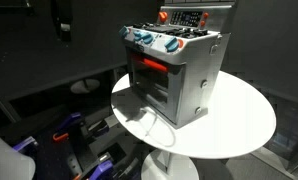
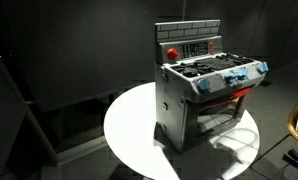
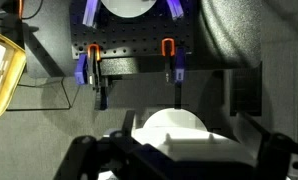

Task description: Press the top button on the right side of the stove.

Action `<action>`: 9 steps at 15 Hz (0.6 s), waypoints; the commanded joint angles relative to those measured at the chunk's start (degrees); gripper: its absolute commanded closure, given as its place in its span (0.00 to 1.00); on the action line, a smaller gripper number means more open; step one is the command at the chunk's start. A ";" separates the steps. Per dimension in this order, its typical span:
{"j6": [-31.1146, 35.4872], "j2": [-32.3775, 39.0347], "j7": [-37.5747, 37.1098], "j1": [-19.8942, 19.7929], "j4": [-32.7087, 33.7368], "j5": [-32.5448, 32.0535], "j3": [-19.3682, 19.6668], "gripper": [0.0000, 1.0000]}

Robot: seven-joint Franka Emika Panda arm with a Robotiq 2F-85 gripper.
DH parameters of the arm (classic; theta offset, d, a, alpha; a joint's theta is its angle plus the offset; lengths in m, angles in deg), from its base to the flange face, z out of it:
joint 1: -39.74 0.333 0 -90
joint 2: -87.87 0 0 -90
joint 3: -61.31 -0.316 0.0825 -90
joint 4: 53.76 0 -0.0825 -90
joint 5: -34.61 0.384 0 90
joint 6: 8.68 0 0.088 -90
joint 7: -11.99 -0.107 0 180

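The one stove [image 1: 175, 68] [image 2: 204, 95] stands upright on a round white desk [image 1: 239, 120] [image 2: 129, 130], its front close to the rim, with bare desk open at its back and sides. Red buttons sit on its raised back panel. In the wrist view the gripper [image 3: 179, 160] is spread wide and holds nothing, pointing toward two orange-and-purple clamps [image 3: 169, 60] on a black board [image 3: 134, 55].

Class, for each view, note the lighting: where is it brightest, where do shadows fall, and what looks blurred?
In both exterior views the room is dark while the white table is brightly lit, nearly washed out; the stove casts a soft shadow on it and its oven handle is red. In the wrist view the end effector is dark and blurred at the bottom edge.
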 commanded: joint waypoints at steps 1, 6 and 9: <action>-0.12 0.08 -0.21 0.41 0.10 -0.25 0.41 0.00; 0.67 -0.04 -1.14 -0.30 0.75 -0.72 0.35 0.00; 2.77 0.11 -1.72 -1.33 2.18 -1.18 0.60 0.00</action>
